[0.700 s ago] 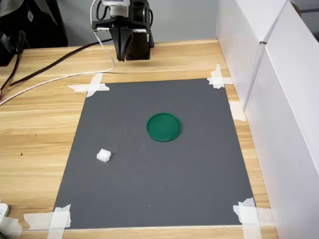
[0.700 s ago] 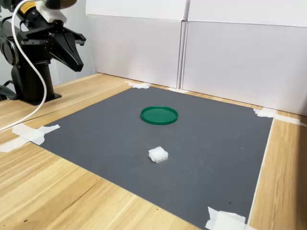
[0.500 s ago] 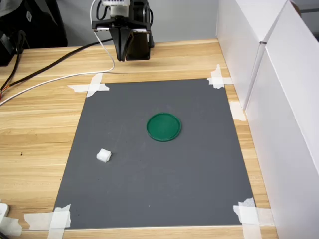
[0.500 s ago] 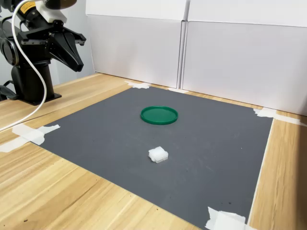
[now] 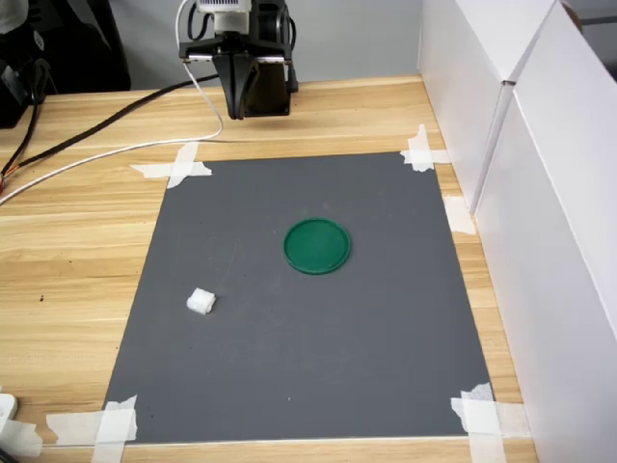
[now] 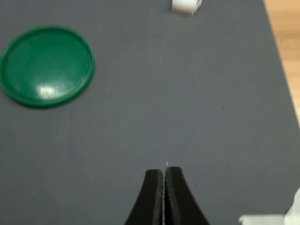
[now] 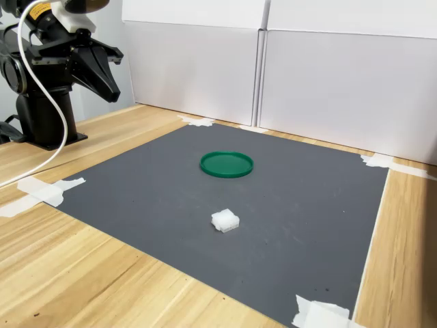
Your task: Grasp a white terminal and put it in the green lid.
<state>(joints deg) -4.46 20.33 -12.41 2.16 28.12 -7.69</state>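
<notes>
Wooden tabletop [image 5: 77, 241] with a dark grey mat [image 5: 308, 328] taped down by white tape strips [image 5: 174, 166]. First exterior view: tiny white blocky plastic terminal [image 5: 200, 302] sits on the mat, well apart from the flat round dark-green plastic lid [image 5: 317, 246]; black gripper [image 5: 237, 108] hangs above the far edge, empty. Wrist view: jaws pressed together, terminal [image 6: 185, 5] partly cropped. Second exterior view: gripper [image 7: 110, 92] tilts downward; no readable writing.

White terminal [image 7: 225, 220] lies on grey mat [image 7: 287, 205], apart from green lid [image 7: 227, 164].
</notes>
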